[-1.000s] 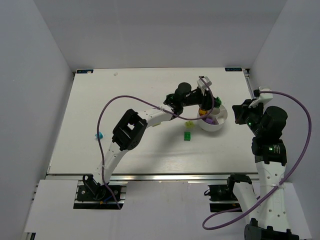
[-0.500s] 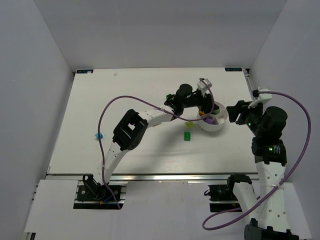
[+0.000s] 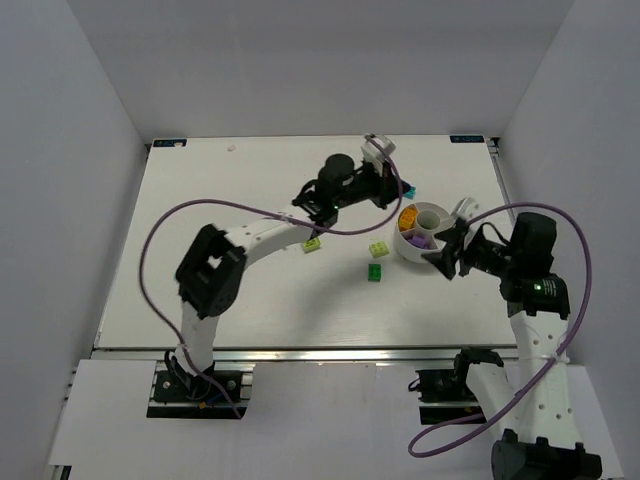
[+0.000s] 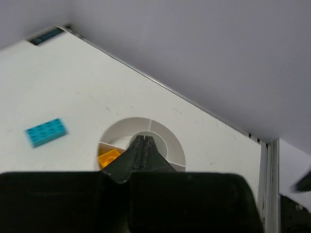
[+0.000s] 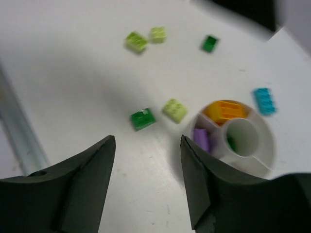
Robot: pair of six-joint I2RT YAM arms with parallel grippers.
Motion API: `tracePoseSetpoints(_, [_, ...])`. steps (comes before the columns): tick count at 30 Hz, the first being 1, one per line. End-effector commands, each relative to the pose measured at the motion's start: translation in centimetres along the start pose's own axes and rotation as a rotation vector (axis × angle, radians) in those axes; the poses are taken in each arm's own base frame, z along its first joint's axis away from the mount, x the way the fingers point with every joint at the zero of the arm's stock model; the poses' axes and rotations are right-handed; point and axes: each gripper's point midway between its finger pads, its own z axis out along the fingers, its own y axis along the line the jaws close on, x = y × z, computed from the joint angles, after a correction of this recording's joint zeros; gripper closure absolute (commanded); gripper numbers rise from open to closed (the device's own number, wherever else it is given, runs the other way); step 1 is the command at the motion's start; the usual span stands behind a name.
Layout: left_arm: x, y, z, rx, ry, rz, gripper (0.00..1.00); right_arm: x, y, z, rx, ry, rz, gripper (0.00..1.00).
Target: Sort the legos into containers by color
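The white divided bowl [image 3: 443, 215] sits at the table's right, with orange [image 3: 408, 217] and purple [image 3: 420, 240] bricks in separate wedges. From the right wrist, orange [image 5: 224, 110] and purple [image 5: 201, 138] fill two wedges and a dark green piece [image 5: 232, 143] lies in the centre cup. A cyan brick [image 3: 408, 190] lies just behind the bowl. A lime brick [image 3: 378, 249] and a dark green brick [image 3: 374, 271] lie left of it. My left gripper [image 3: 392, 185] is shut and empty beside the cyan brick [image 4: 46, 132]. My right gripper [image 3: 445, 255] hangs open at the bowl's near side.
More lime bricks [image 5: 136, 41] [image 5: 158, 34] and another dark green one [image 5: 209, 43] lie farther left, one lime [image 3: 313, 244] near the left forearm. The left arm's purple cable [image 3: 200, 205] loops over the table. The table's metal front rail [image 3: 330, 352] runs along the near edge.
The left gripper has withdrawn from over the bowl, back and to the left, and closed. The right arm has swung in toward the bowl's near side and its jaws have opened.
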Motion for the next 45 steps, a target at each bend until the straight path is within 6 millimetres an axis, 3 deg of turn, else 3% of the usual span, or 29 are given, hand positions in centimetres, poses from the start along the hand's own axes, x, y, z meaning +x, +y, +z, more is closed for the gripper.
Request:
tracePoseSetpoints(1, [-8.5,2.2,-6.6,-0.246,-0.088,0.013,1.0,2.0,6.3,0.3,-0.391,-0.075,-0.201,0.37])
tracePoseSetpoints(2, [-9.7,2.3,-8.4,-0.302,-0.082,0.001,1.0,3.2,5.8,0.9,-0.401,-0.037,-0.166,0.33])
tracePoseSetpoints(3, [-8.8,3.7,-9.6,-0.382,-0.036,-0.029,0.98,4.0,5.8,1.4,-0.42,-0.01,-0.155,0.28])
tracePoseSetpoints(4, [-6.1,5.1,-11.6,-0.447,0.089,-0.064,0.91,5.0,5.4,1.9,-0.423,0.025,-0.164,0.25])
tracePoseSetpoints(5, [-4.9,5.5,-12.8,-0.471,0.148,-0.069,0.77,6.1,4.8,2.6,-0.43,0.063,-0.144,0.24])
tracePoseSetpoints(6, [-4.5,5.4,-14.2,-0.471,0.191,-0.042,0.52,7.2,3.9,3.1,-0.398,0.122,-0.141,0.23])
tracePoseSetpoints(7, [-2.6,5.9,-15.9,-0.498,0.267,-0.043,0.46,7.6,4.4,3.9,-0.425,0.145,-0.158,0.21])
tracePoseSetpoints(8, [0.4,6.1,-17.6,-0.523,0.344,-0.047,0.43,7.8,3.7,4.6,-0.402,0.161,-0.169,0.18])
tracePoseSetpoints(10, [1.6,6.1,-21.1,-0.58,0.386,-0.019,0.37,9.3,3.1,5.8,-0.374,0.244,-0.202,0.12])
tracePoseSetpoints(11, [4.4,6.6,-23.2,-0.616,0.447,-0.026,0.34,8.9,3.8,6.8,-0.397,0.241,-0.251,0.11])
tracePoseSetpoints(12, [5.1,6.3,-24.3,-0.616,0.467,-0.015,0.31,10.0,3.4,7.3,-0.382,0.301,-0.244,0.11])
tracePoseSetpoints(13, [4.0,6.3,-26.1,-0.681,0.436,0.015,0.26,10.0,3.1,7.7,-0.38,0.319,-0.256,0.11])
tracePoseSetpoints(14, [5.8,6.3,-27.6,-0.7,0.473,0.014,0.26,10.5,4.1,8.6,-0.426,0.346,-0.26,0.11])
tracePoseSetpoints(15, [6.0,6.1,-28.5,-0.711,0.473,0.028,0.25,10.8,3.7,9.0,-0.417,0.373,-0.276,0.11])
tracePoseSetpoints(16, [4.9,5.5,-29.3,-0.716,0.428,0.045,0.25,11.1,3.8,9.4,-0.428,0.389,-0.288,0.11])
tracePoseSetpoints(18, [5.7,5.7,-31.1,-0.753,0.429,0.078,0.18,12.0,4.4,10.6,-0.473,0.418,-0.334,0.11])
tracePoseSetpoints(23, [3.4,5.6,-33.0,-0.822,0.358,0.148,0.13,13.7,4.9,12.8,-0.539,0.479,-0.423,0.11])
tracePoseSetpoints(34, [2.8,5.4,-33.4,-0.824,0.348,0.166,0.1,16.1,4.6,16.5,-0.532,0.608,-0.415,0.12])
tracePoseSetpoints(45, [2.9,5.4,-33.5,-0.827,0.35,0.17,0.1,18.5,5.5,17.1,-0.577,0.696,-0.375,0.36])
